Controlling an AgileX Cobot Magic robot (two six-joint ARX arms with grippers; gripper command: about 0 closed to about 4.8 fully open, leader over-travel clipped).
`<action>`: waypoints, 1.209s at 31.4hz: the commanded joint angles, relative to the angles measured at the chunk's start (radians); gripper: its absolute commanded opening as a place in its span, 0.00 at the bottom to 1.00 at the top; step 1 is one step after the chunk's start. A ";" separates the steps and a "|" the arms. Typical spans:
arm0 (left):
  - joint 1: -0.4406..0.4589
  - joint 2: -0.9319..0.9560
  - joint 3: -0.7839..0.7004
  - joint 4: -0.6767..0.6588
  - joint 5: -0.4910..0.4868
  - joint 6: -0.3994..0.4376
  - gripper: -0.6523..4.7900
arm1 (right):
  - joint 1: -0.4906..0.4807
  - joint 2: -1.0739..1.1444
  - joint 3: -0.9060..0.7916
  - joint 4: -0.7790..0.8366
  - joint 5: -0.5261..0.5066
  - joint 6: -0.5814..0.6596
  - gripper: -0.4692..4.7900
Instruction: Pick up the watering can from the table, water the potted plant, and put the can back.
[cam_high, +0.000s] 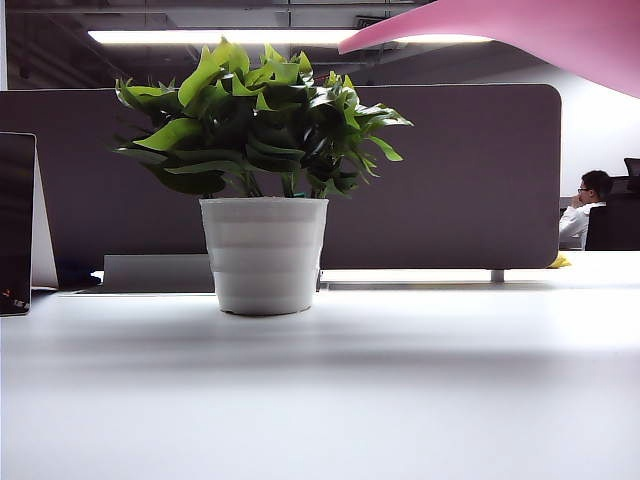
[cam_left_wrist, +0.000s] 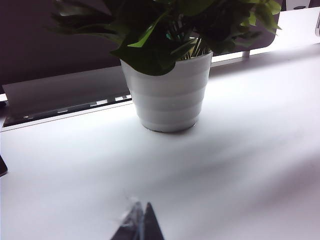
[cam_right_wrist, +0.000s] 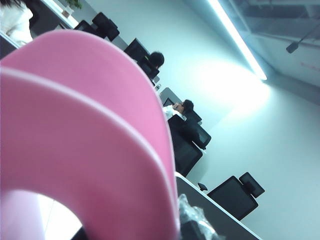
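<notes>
Nearest the exterior camera lies bare white table (cam_high: 320, 400), and further back on it stands the potted plant (cam_high: 262, 200), upright in its ribbed white pot, leaves spreading wider than the rim. Above and to the right the watering can (cam_high: 520, 35) is off the table and held high: only its pink spout and part of the body enter the exterior view, the spout tip hanging near the plant's right-hand leaves but, by my reading, not yet over the pot mouth. The right wrist view is about half filled by the can's pink body, so the right gripper (cam_right_wrist: 192, 222) shows only as a dark scrap at the frame edge; its jaws are hidden, yet the lifted can crowding that camera suggests it is clamped on the can, presumably at the handle. The left gripper (cam_left_wrist: 141, 225) rests low near the table in front of the pot, its 2 fingertips pressed together, holding nothing. The risks from here: tipping before the spout is over the soil would send water onto the table or only onto the leaves — and lowering carelessly could push the spout into the foliage or nudge the pot. Hidden: the handle, the grip itself, and any water inside. Far behind, a dark partition and seated people.
</notes>
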 joint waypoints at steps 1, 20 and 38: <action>0.000 0.001 0.001 0.013 0.001 0.000 0.11 | 0.025 -0.010 0.020 0.124 -0.002 -0.036 0.08; 0.000 0.001 0.001 0.013 0.001 0.000 0.11 | 0.050 0.046 0.095 0.148 -0.020 -0.121 0.08; 0.000 0.001 0.001 0.013 0.001 0.000 0.11 | 0.062 0.046 0.099 0.157 -0.066 -0.191 0.08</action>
